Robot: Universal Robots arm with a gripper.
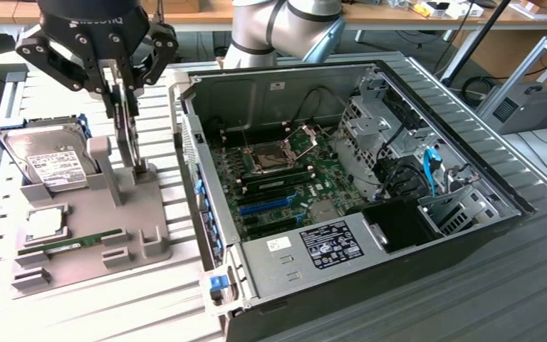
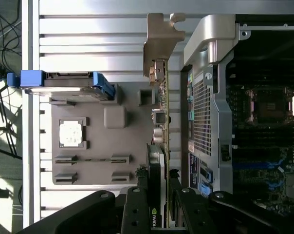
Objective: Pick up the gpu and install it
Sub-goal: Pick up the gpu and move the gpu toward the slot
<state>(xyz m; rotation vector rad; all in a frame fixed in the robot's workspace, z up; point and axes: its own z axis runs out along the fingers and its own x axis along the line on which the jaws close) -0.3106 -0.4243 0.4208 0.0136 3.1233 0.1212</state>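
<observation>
The hand [image 1: 126, 92] gripped the thin green circuit-board gpu [image 1: 133, 142], edge-on over the grey plastic fixture [image 1: 136, 214]; contact between them was unclear.

The case [image 1: 254, 85] was bare sheet metal, dull grey with a soft sheen, and the table [image 1: 112, 313] under it was ribbed, brushed aluminium. Beside the case, the holder [image 1: 74, 267] looked like matt grey plastic. The drive [image 1: 55, 167] on it had a shiny metal face, a white paper label and glossy blue plastic rails. The gpu [image 2: 159, 161] carried a bright metal bracket [image 2: 161, 39]. The gripper [image 1: 128, 78] around it was matt black.
</observation>
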